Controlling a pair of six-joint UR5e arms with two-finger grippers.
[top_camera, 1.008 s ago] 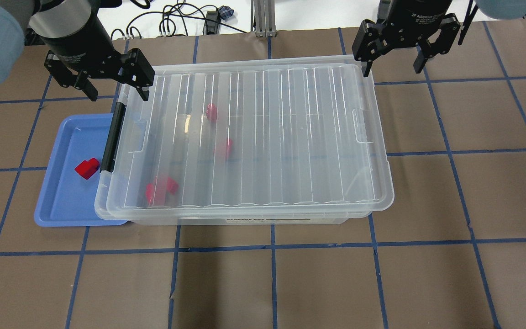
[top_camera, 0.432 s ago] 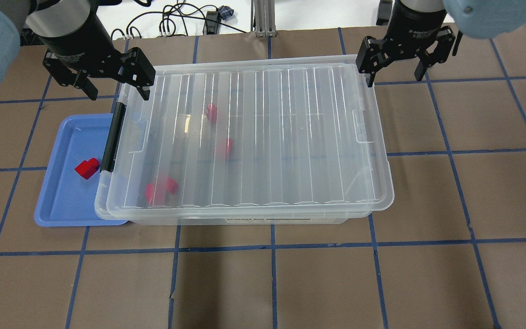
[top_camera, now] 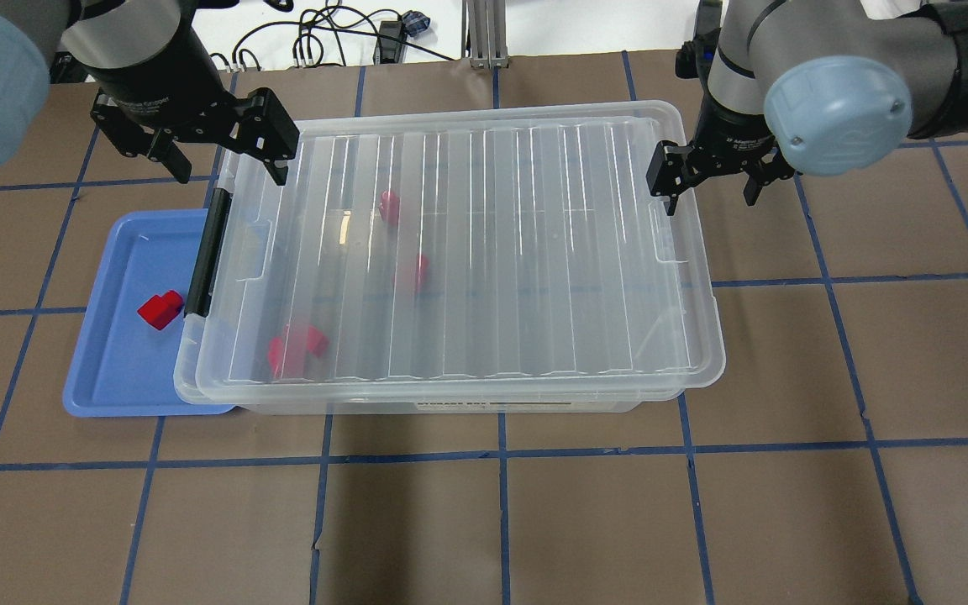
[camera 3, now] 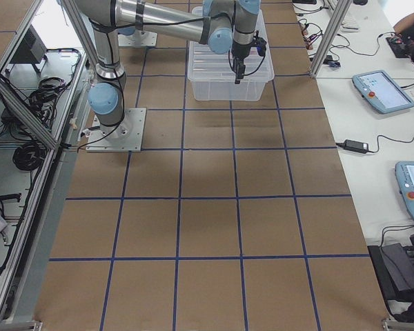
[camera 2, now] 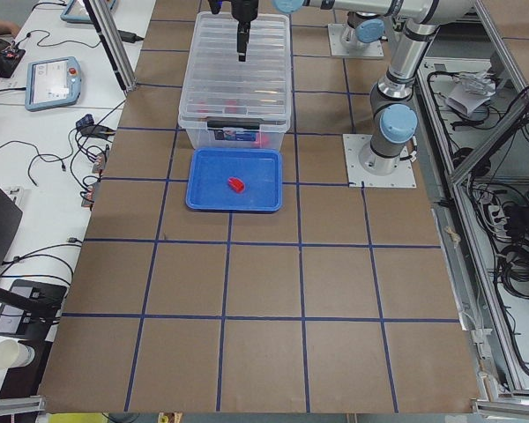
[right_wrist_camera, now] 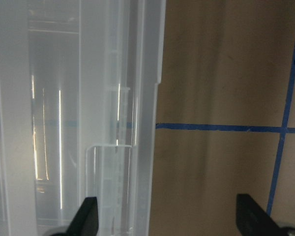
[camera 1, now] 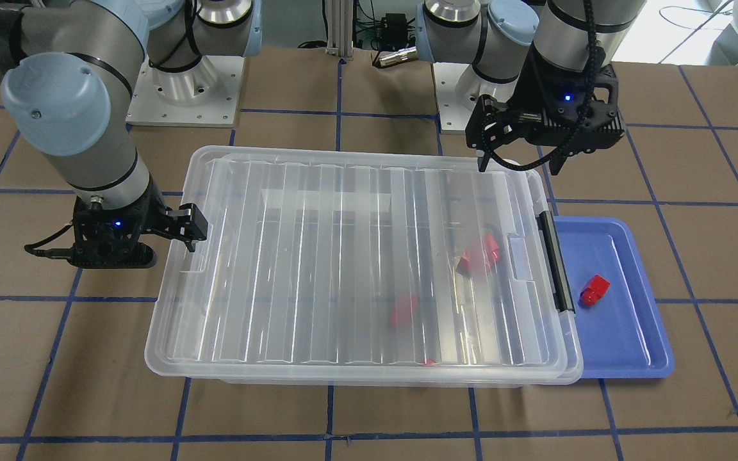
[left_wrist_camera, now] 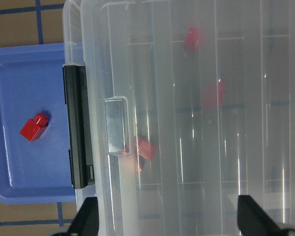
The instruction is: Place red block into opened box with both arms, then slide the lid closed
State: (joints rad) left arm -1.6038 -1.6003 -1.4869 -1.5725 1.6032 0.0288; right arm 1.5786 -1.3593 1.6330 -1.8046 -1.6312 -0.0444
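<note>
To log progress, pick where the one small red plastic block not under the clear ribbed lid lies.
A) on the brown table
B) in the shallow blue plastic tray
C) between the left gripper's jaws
B: the small red plastic block rests on the floor of the shallow blue plastic tray.

**Surroundings of the work cell.** The table (top_camera: 585, 521) was covered in brown sheet and divided into squares by blue tape lines (top_camera: 702, 448). Past its far edge lay a white surface with black cables (top_camera: 316, 42) and an aluminium upright (top_camera: 484, 34). This white bench ran along one long side. The bench (camera 2: 35, 176) bore a teach pendant (camera 2: 53, 82), loose leads and a paper cup (camera 2: 7, 354) — also a second pendant (camera 3: 381, 91) and a power adapter (camera 3: 357, 146). Aluminium framing (camera 3: 27, 110) with bundled wiring (camera 2: 511, 256) ran along the table's rear side. Lighting was even, with soft shadows on the covering.
</note>
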